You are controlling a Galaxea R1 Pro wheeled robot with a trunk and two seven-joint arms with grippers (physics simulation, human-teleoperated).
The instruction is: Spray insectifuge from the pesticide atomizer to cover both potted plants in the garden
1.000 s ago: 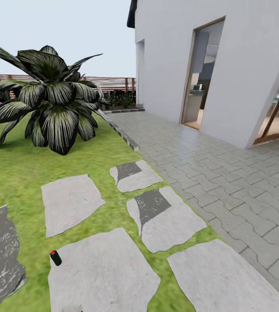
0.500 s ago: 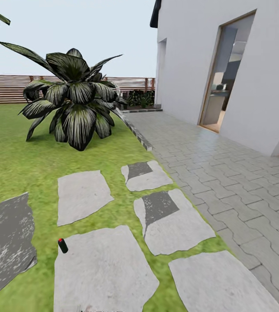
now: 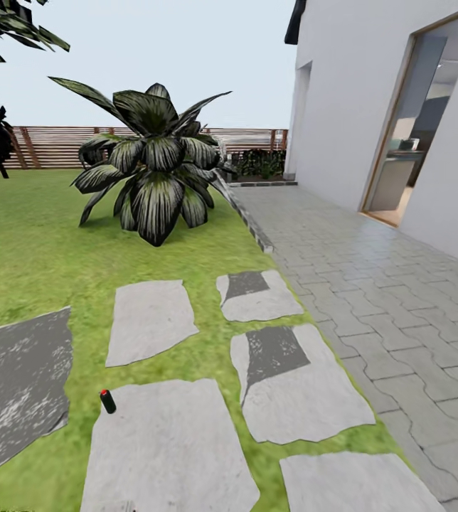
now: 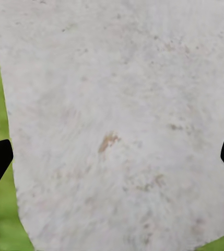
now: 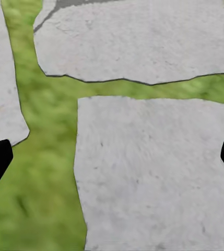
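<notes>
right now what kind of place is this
Most likely a house's back garden: a green lawn set with grey stepping stones, a brown slatted wooden fence behind, and a white house wall beside a paved path.

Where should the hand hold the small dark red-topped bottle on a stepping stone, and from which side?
Probably the bottle around its dark body, below the red top, coming down from above: it stands nearly upright, slim, on a stepping stone.
</notes>
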